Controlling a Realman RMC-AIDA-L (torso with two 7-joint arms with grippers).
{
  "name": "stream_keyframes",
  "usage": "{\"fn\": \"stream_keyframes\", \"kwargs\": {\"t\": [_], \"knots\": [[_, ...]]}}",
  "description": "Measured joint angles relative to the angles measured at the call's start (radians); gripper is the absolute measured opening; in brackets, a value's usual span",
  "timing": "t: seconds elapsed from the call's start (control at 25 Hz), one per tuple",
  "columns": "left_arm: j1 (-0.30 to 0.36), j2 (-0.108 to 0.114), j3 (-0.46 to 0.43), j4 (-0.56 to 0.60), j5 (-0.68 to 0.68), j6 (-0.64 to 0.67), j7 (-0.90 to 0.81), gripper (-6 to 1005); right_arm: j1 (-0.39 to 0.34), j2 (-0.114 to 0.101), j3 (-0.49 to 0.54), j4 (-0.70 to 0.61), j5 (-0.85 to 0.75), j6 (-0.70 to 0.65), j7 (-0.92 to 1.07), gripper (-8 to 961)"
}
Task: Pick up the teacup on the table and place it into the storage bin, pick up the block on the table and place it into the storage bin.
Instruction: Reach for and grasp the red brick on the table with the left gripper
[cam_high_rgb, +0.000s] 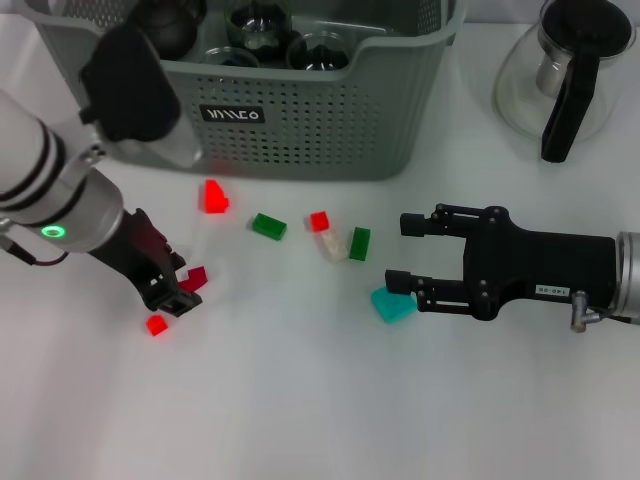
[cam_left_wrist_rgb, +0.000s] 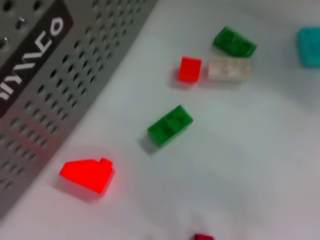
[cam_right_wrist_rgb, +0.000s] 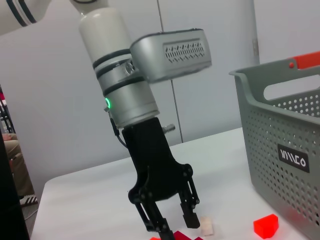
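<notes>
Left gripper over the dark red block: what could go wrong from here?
The left gripper straddles the dark red block, with a small bright red block close by; closing might nudge either away. The open right gripper sits beside the teal block and could bump it.

We are counting three bright red blocks (cam_high_rgb: 213, 196), two green (cam_high_rgb: 268, 226), one dark red (cam_high_rgb: 193, 278), one teal (cam_high_rgb: 392, 305), two white (cam_high_rgb: 332, 245).
</notes>
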Motion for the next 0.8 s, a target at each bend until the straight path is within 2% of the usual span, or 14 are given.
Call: {"fn": "stream_keyframes", "kwargs": {"t": [0.04,0.16,0.48,0.8], "knots": [[0.001,0.000,0.040,-0.004,0.030,-0.021,-0.025,502,0.000,0.000,0.000,0.000,0.000,0.000,0.000,746],[0.002,0.000,0.061,-0.005,0.047,-0.027,-0.038,501,-0.001,0.000,0.000,0.000,0.000,0.000,0.000,746],[0.005,-0.002,0.077,-0.006,0.066,-0.022,-0.044,502,-0.001,0.000,0.000,0.000,0.000,0.000,0.000,746],[0.002,-0.003,0.079,-0.023,0.075,-0.030,-0.060,398,-0.001,0.000,0.000,0.000,0.000,0.003,0.000,746]]}}
